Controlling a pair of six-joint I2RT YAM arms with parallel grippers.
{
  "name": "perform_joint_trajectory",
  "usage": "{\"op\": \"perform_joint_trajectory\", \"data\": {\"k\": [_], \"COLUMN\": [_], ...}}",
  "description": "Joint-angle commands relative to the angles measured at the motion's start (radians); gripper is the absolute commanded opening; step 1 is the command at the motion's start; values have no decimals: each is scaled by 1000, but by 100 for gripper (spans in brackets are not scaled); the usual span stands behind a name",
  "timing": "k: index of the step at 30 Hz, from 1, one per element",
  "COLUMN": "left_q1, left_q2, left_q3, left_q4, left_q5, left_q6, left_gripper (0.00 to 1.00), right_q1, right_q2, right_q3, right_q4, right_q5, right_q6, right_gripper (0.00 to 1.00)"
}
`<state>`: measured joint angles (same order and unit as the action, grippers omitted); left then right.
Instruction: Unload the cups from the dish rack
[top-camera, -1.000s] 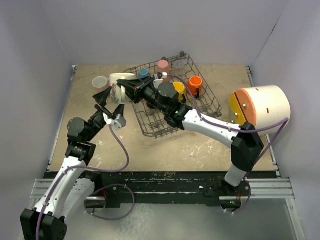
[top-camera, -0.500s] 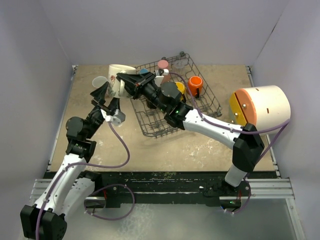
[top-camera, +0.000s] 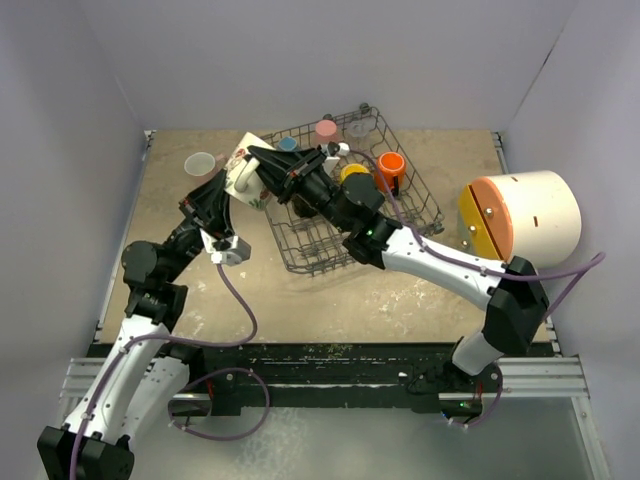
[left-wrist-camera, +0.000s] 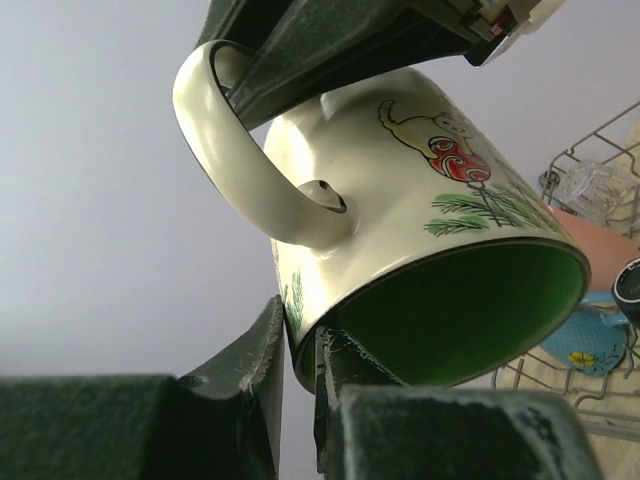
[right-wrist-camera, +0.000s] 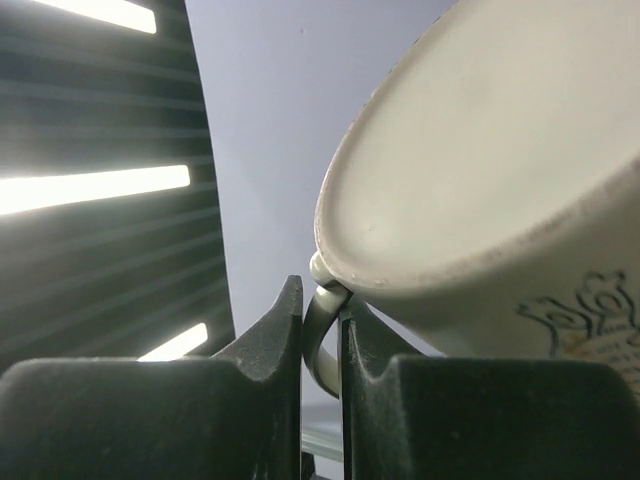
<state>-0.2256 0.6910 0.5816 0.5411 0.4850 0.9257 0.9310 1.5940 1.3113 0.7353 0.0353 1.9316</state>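
A cream mug (top-camera: 243, 152) with a green inside (left-wrist-camera: 470, 310) hangs tilted in the air just left of the dish rack (top-camera: 395, 215). My right gripper (top-camera: 263, 163) is shut on its handle (right-wrist-camera: 322, 310). My left gripper (left-wrist-camera: 300, 345) is shut on its rim from below, one finger inside and one outside. Pink (top-camera: 326, 128), blue (top-camera: 288, 143), yellow (top-camera: 352, 172) and orange (top-camera: 390, 165) cups and a clear glass (top-camera: 358, 127) stand in the rack. A pale pink cup (top-camera: 200, 163) sits on the table at far left.
A big white cylinder (top-camera: 525, 210) with an orange-yellow end lies at the right, beside the rack. Grey walls close in the table on three sides. The right arm stretches across the rack's near half.
The right arm lifted the cream mug and tilted it. My left gripper rose to it and closed on its rim.
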Motion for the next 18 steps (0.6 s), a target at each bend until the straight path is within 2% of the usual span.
{"op": "perform_joint_trajectory", "data": {"k": [1, 3, 8, 14, 18], "left_q1": [-4, -4, -4, -4, -4], "left_q2": [-37, -43, -67, -97, -105], "left_q3": [107, 114, 114, 147, 168], "left_q4": [82, 67, 2, -240, -346], "left_q5": [18, 20, 24, 20, -38], "left_q6": [-23, -25, -6, 37, 26], "left_gripper": [7, 1, 0, 0, 0], "right_q1": [12, 11, 5, -34, -53], "right_q2": [-57, -60, -81, -129, -153], "right_q3": [-45, -66, -149, -226, -243], "right_q4": [100, 104, 116, 51, -40], "right_q5": [-79, -96, -119, -158, -190], "right_q6": [-47, -44, -33, -75, -131], "right_gripper": [0, 0, 0, 16, 21]}}
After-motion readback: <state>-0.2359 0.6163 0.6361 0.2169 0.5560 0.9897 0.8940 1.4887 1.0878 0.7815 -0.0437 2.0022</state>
